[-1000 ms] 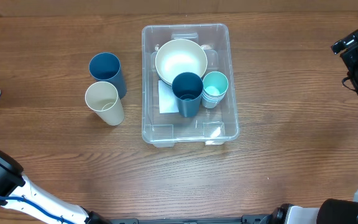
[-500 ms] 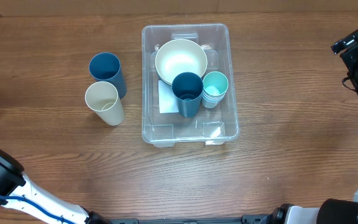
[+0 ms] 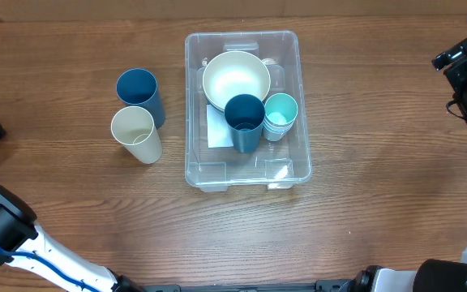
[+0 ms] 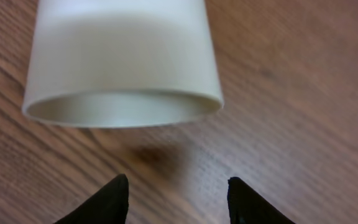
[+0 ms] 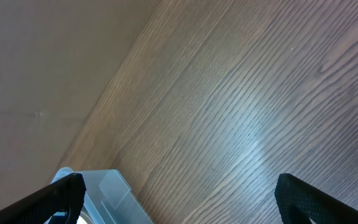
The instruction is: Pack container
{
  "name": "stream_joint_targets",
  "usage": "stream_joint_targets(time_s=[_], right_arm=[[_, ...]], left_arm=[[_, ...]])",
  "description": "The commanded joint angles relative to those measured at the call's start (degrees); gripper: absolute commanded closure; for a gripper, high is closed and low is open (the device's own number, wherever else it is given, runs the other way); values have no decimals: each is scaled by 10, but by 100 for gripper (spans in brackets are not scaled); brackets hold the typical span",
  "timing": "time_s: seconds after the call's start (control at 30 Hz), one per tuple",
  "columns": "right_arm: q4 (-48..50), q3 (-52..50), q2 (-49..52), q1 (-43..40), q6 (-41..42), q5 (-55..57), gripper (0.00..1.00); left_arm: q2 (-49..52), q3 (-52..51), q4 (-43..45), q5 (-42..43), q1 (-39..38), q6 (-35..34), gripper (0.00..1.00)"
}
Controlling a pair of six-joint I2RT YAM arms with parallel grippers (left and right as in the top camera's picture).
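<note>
- The container (image 3: 246, 169) sits mid-table (image 3: 363, 186), holding a bowl (image 3: 235, 79), a navy cup (image 3: 244, 122) and a teal cup (image 3: 280, 115).
- Just left of the container, a blue cup (image 3: 140, 95) and a cream cup (image 3: 135, 133) stand side by side.
- Far left of the container, the left gripper (image 4: 178, 199), fingers apart and empty, faces a pale cup (image 4: 123, 59).
- Well right of the container, the right gripper (image 5: 179, 193) hangs wide open, gripping nothing.

On the table (image 3: 363, 186) the container (image 3: 242, 169) holds a bowl (image 3: 235, 79) at the back, a lone cup (image 3: 244, 120) just before it and stacked cups (image 3: 280, 113) right of that, while a rear cup (image 3: 139, 91) and a front cup (image 3: 134, 131) stand close together to the container's left.
</note>
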Motion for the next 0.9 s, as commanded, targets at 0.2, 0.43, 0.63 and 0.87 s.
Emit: stream_joint_targets(time_s=[0.2,0.43,0.63,0.87], right_arm=[[2,1,-10,0,2,-1,0],[2,1,-10,0,2,-1,0],[2,1,-10,0,2,-1,0],[2,1,-10,0,2,-1,0]], left_arm=[[-35,3,-36,-41,-2,160,47],[-91,3,-23,-127,-2,217,37],[-96,3,-12,-180,-1,264,32],[-83,3,11,-181,-1,302,33]])
